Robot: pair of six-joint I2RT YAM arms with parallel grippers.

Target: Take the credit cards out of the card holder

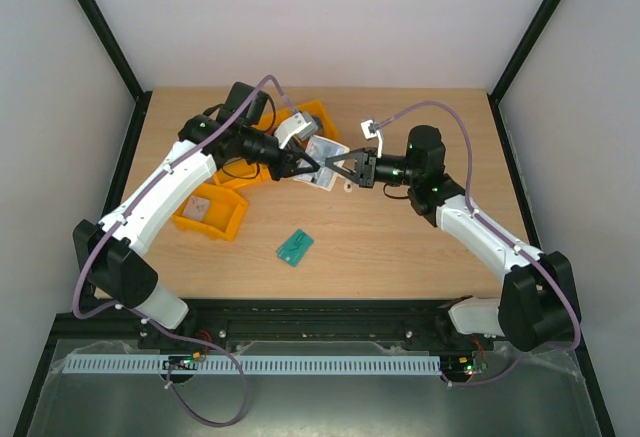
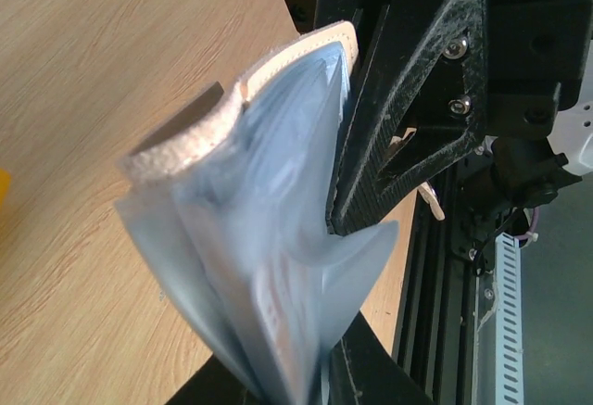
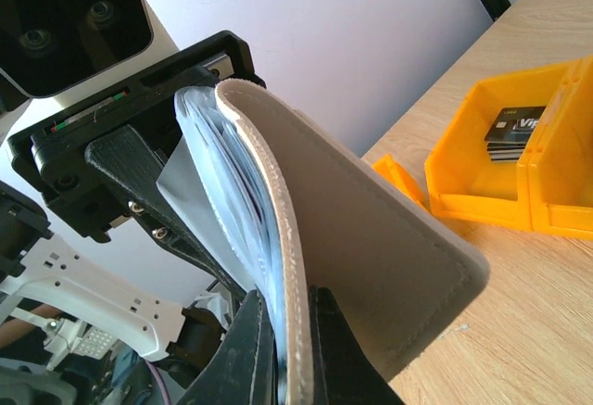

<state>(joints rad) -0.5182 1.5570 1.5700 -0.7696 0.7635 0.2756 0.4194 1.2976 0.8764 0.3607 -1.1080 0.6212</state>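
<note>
The beige card holder (image 1: 322,153) hangs in the air over the table's middle, pinched between both grippers. My right gripper (image 1: 337,169) (image 3: 285,301) is shut on the card holder's (image 3: 389,266) stitched cover edge and the blue-grey leaves beside it. In the left wrist view the card holder (image 2: 232,118) fans open into clear pockets. A pale credit card (image 2: 276,305) with reddish print shows inside them. My left gripper (image 1: 311,164) (image 2: 296,379) is shut on that card and its pocket leaves at the bottom edge. The picture there is blurred.
A yellow bin (image 1: 210,213) sits at the left with a pale card in it. Behind the holder are more yellow bins (image 1: 306,120) (image 3: 500,183), one holding a dark card (image 3: 515,127). A green card (image 1: 295,247) lies on the wooden table (image 1: 400,257).
</note>
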